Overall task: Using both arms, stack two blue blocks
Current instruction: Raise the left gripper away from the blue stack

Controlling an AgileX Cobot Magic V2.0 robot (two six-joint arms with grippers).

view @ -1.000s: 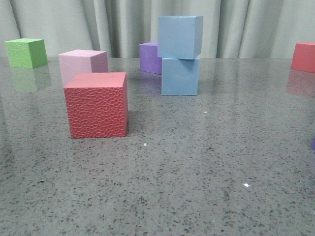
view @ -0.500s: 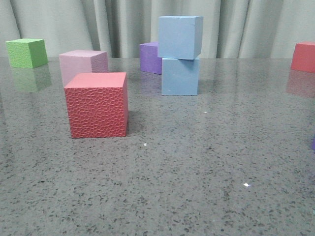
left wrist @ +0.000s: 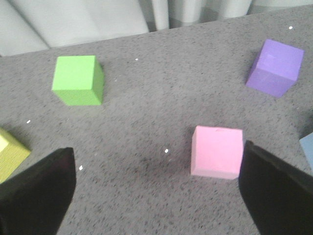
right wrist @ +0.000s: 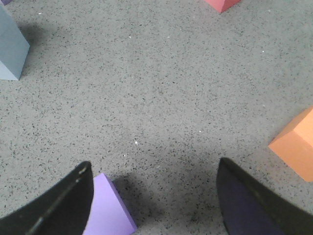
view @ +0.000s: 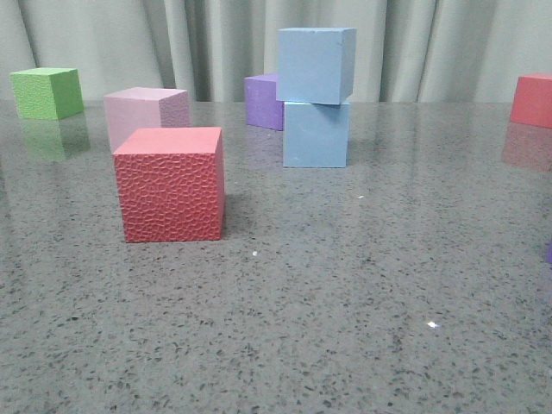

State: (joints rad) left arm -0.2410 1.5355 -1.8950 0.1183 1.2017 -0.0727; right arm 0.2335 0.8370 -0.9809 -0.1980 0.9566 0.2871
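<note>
In the front view one pale blue block (view: 316,65) sits on top of the other blue block (view: 316,134) at the back middle of the table, slightly offset. No gripper touches them. My left gripper (left wrist: 156,191) is open and empty above the table, with the pink cube near one finger. A sliver of a blue block (left wrist: 308,149) shows at the edge of the left wrist view. My right gripper (right wrist: 154,205) is open and empty; the blue stack's side (right wrist: 11,44) shows at the edge of the right wrist view.
A red textured cube (view: 171,184) stands front left, a pink cube (view: 145,114) behind it, a green cube (view: 47,92) far left, a purple cube (view: 263,101) behind the stack, a red cube (view: 532,99) far right. A lilac cube (right wrist: 110,210) and an orange cube (right wrist: 296,144) lie near my right gripper.
</note>
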